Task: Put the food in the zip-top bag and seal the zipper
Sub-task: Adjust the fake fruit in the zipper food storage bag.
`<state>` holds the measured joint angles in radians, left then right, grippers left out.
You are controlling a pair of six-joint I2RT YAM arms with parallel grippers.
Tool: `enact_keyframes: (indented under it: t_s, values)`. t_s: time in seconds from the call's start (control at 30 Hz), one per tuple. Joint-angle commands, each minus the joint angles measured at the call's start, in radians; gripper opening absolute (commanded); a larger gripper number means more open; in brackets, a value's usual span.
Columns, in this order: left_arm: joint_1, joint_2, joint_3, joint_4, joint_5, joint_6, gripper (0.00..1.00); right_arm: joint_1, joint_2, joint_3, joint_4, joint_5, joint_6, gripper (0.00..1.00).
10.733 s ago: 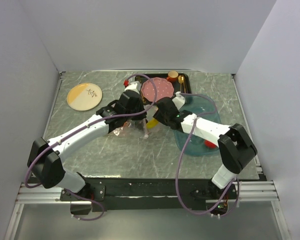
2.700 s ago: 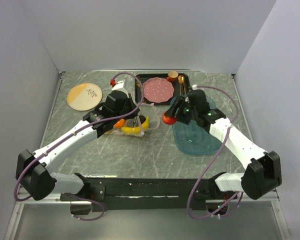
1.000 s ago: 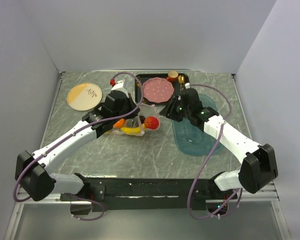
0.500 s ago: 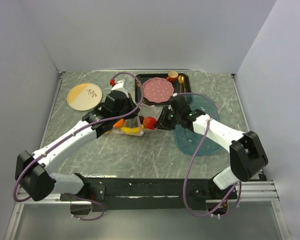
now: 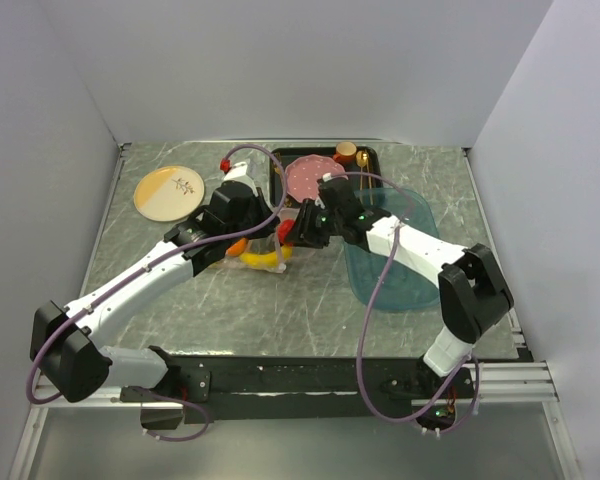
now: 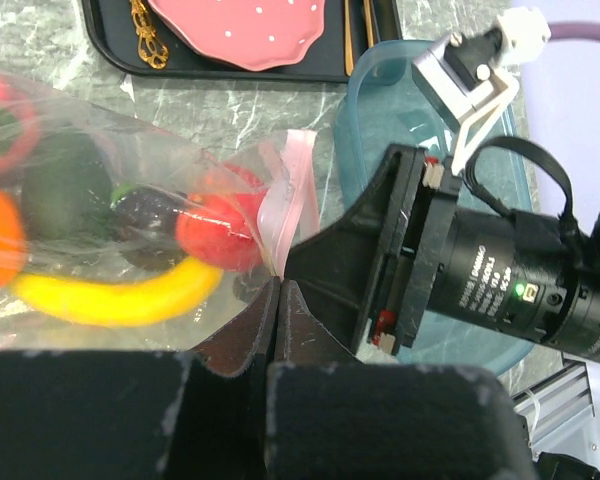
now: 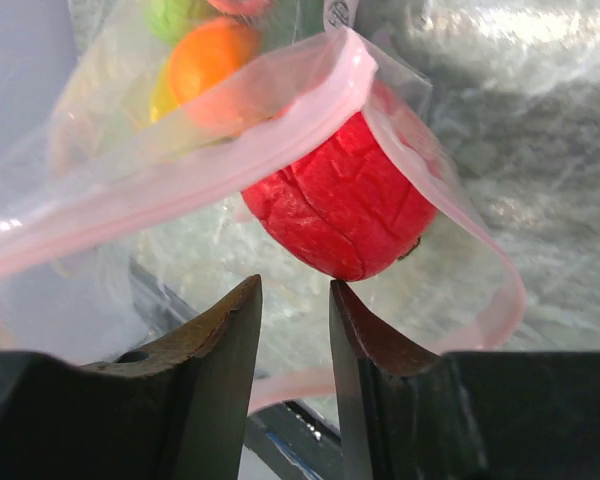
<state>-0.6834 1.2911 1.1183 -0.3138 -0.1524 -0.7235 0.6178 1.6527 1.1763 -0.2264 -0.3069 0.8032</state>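
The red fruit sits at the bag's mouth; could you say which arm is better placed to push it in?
Right. The right gripper is free, jaws slightly apart, facing the red fruit at the mouth. The left gripper is shut on the bag, holding it.

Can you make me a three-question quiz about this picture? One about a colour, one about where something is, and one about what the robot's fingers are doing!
1. The toy fruit in the zip-top bag's mouth is: A green, B red, C blue.
2. The pink dotted plate sits: A in the bag, B on the floor, C on the black tray.
3. The left fingers are: A shut on the bag's edge, B wide open, C holding a spoon.
Answers: B, the fruit looks red in the right wrist view; C, the tray's rim runs around the plate; A, the fingertips meet with the bag's edge pinched between them.
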Motion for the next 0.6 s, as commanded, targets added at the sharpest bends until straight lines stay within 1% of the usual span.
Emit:
enact_keyframes:
  t_s: [0.0, 0.07, 0.2, 0.3, 0.4, 0.5, 0.57]
  values:
    - [0.004, -0.013, 0.015, 0.027, 0.011, -0.010, 0.01, -0.001, 0.013, 0.057, 0.053, -0.017, -0.012, 0.44]
    - [0.004, -0.016, 0.018, 0.016, -0.001, -0.010, 0.01, -0.009, -0.037, 0.033, 0.075, -0.006, -0.006, 0.45]
    - [0.004, -0.023, 0.006, 0.033, 0.004, -0.013, 0.01, -0.024, -0.122, -0.018, 0.111, 0.029, -0.012, 0.50]
    - [0.004, -0.009, 0.015, 0.030, 0.008, -0.010, 0.01, -0.035, -0.139, 0.011, 0.024, 0.051, -0.035, 0.51]
    - [0.004, -0.003, 0.018, 0.024, 0.007, -0.010, 0.01, -0.038, -0.183, -0.021, -0.003, 0.098, -0.050, 0.52]
    - [0.002, -0.013, 0.024, 0.021, 0.004, -0.007, 0.01, -0.041, -0.246, -0.062, -0.080, 0.227, -0.050, 0.51]
    - [0.004, -0.022, 0.026, 0.019, -0.006, -0.002, 0.01, -0.047, -0.264, -0.086, -0.096, 0.242, -0.055, 0.49]
